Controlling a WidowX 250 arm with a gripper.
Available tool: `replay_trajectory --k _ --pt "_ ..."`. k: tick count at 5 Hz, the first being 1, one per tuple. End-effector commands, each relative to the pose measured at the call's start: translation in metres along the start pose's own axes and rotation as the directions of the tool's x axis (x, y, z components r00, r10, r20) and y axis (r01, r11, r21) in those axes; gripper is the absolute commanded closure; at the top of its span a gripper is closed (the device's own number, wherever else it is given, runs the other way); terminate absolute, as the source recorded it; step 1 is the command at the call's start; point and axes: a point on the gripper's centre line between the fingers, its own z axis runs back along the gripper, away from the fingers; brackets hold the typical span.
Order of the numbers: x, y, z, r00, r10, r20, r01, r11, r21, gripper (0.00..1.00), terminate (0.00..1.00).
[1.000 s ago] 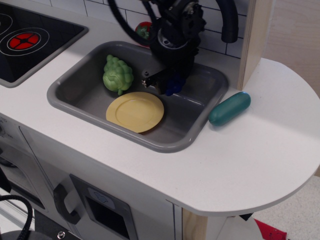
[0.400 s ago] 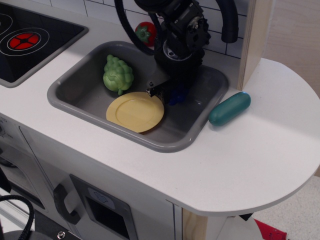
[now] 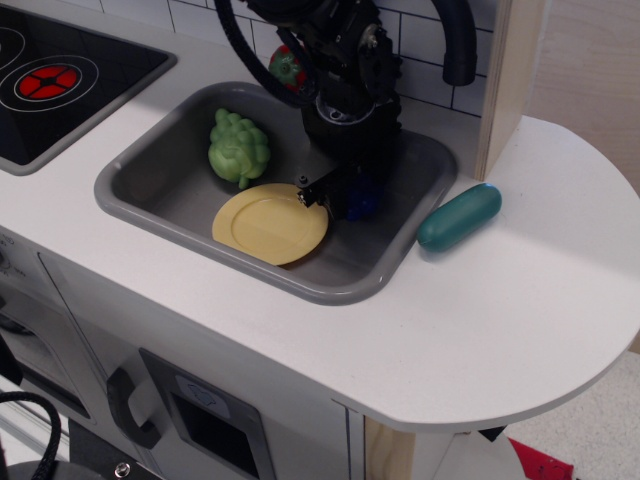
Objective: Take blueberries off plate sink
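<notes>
- The yellow plate (image 3: 270,223) lies bare on the floor of the grey sink (image 3: 150,205), so the main part looks done: the blueberries (image 3: 362,200) are off it.
- The blueberries sit at the plate's 3 o'clock, just beside its rim, low over the basin floor.
- The gripper (image 3: 345,195) reaches down right at them, the blue cluster showing under its tip.
- I cannot tell whether the jaws clasp the cluster or have let go.
- Left, by my judgement: release and withdraw.
</notes>
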Motion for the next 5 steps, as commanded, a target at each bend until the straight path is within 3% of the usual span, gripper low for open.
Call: replay_trajectory --k 1,2,3,5 --pt "0.014 -0.019 0.037 0.993 0.099 -0.067 -0.106 0.989 -0.107 0.00 0.00" --pt "0.015 -0.021 0.052 0.987 0.122 -0.109 -0.134 0.985 -0.107 0.00 0.00" --pt "0.021 -0.024 0.070 0.986 0.133 -0.096 -0.145 0.981 -0.132 0.00 0.00" --pt "0.040 -0.022 0.109 0.983 0.158 -0.088 -0.168 0.979 -0.117 0.00 0.00"
